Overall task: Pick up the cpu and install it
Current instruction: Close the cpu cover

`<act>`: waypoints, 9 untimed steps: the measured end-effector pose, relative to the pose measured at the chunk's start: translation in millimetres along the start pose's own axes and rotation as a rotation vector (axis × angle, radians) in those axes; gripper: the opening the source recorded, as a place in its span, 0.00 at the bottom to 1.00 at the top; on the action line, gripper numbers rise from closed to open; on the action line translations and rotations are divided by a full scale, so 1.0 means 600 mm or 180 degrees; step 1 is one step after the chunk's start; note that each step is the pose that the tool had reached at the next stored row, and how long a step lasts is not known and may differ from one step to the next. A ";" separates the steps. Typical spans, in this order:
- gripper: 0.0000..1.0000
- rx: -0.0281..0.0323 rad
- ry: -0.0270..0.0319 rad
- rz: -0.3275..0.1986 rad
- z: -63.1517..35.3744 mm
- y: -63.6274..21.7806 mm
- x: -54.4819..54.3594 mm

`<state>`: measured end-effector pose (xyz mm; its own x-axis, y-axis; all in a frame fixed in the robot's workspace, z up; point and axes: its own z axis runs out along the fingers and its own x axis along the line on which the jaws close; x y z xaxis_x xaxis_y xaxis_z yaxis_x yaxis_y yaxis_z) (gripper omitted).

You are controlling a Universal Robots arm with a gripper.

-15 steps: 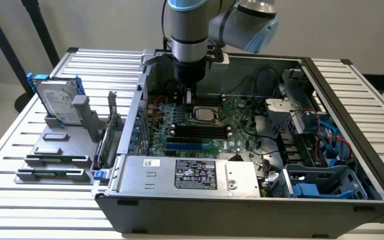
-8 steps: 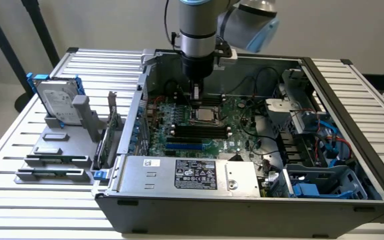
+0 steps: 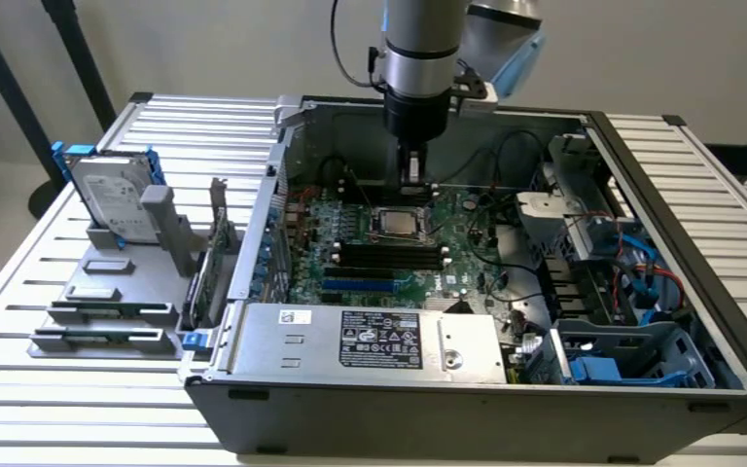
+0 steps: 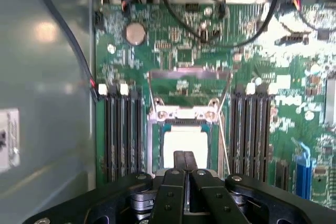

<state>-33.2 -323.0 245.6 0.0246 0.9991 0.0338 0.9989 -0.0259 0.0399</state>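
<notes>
Just beneath the closed jaws lies the cpu [image 4: 185, 140].

Square cpu [image 3: 397, 222] [image 4: 185, 142] (shiny top) flat in socket [image 4: 157, 129]

Slatted white worktop [image 3: 17, 292]. Open grey computer case [image 3: 478, 404] lies on it, green motherboard [image 3: 471, 248] exposed. Labelled power supply [image 3: 373, 341] sits along the near wall. Blue cables [image 3: 646, 263] at the exterior view's right. Coin battery [image 4: 135, 33] on the board. Hard drive [image 3: 108, 195] in a blue frame stands upright in a grey holder [image 3: 127, 277], just beside the case.
</notes>
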 end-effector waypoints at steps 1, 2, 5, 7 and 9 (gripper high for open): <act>0.11 0.0001 0.0001 0.0000 -0.003 0.007 0.000; 0.11 0.0002 0.0001 0.0000 -0.007 0.015 0.001; 0.11 0.0005 0.0004 0.0000 -0.017 0.038 0.002; 0.11 0.0008 0.0005 0.0000 -0.022 0.053 0.003; 0.11 0.0009 0.0006 0.0001 -0.025 0.069 0.003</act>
<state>7.7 -322.5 262.3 0.0247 0.9991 0.0357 0.9990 -0.0260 0.0371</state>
